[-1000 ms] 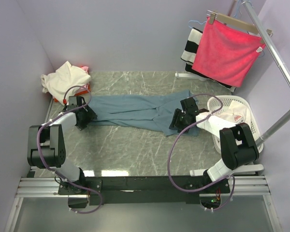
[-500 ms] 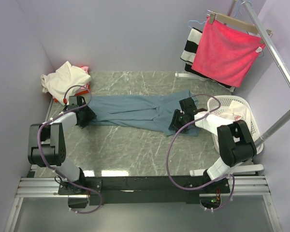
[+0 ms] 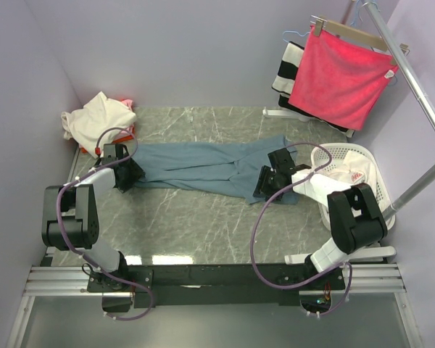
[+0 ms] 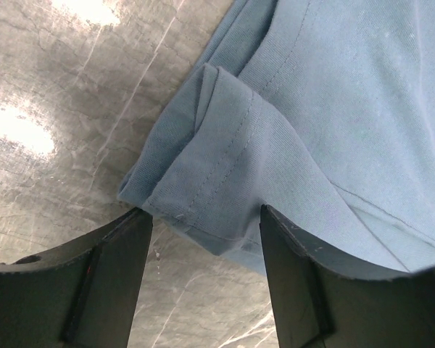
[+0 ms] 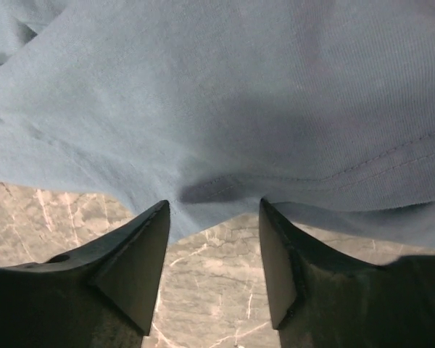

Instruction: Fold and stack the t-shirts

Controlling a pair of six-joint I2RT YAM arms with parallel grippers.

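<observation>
Blue-grey t-shirt (image 3: 203,168) lies flat on the table (image 3: 203,225), long axis running from left gripper (image 4: 206,232) to right gripper (image 5: 214,217); both stand spread, nothing pinched; a sleeve hem sits between the left's fingers, a stitched edge between the right's; each arm is nearest its own end.

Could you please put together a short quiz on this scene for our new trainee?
1. True or false: the jaws of the left gripper and the right gripper both stand open.
2. What lies between the left gripper's jaws? A) a hemmed edge of the blue-grey t-shirt; B) a striped cloth; C) a hanger.
3. What colour is the bunched t-shirt at the table's far left corner?
Key: 1 true; 2 A; 3 cream.
</observation>
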